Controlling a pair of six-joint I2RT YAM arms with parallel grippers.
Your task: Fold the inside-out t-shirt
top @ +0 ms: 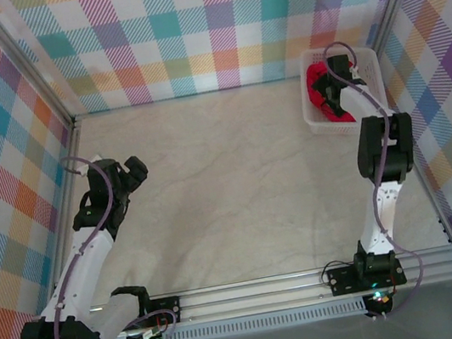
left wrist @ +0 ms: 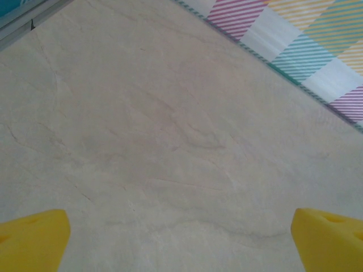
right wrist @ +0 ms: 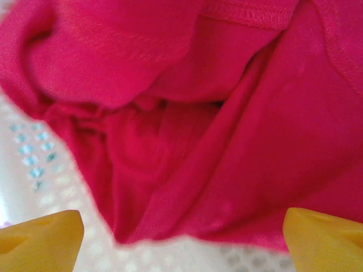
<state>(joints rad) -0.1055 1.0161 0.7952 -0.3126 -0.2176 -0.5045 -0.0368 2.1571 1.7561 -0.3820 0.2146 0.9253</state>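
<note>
Shirt: the red t-shirt (top: 318, 96) lies bunched in the white basket (top: 366, 61) at the far right corner of the table (top: 229, 186), heaped toward the basket's left side. It is crumpled, not spread, so no part of the fold looks begun.
Why it sits there: the basket seems to serve as the pick-up bin, so the shirt has to come out onto the open table before any folding.
Right gripper: the right gripper (right wrist: 181, 241) reaches down into the basket, just above the cloth, with its jaws wide apart. Its yellow fingertips (right wrist: 323, 232) sit at the bottom corners of the wrist view with nothing clamped between them.
Shirt relative to right gripper: folds and a stitched hem lie directly ahead of the fingers, very near. Whether the tips already touch fabric cannot be told. A bit of basket lattice shows at the lower left of the cloth.
Why that pose: it reads as a line-up for a pinch on a raised fold, which is probably the step in hand.
Left gripper: the left gripper (top: 133, 171) hangs over bare table on the left side, jaws fully apart, holding nothing.
Shirt relative to left gripper: well apart, across the table's width.
Why it waits: it is likely parked out of the way until the shirt lies on the table and both grippers are needed.
</note>
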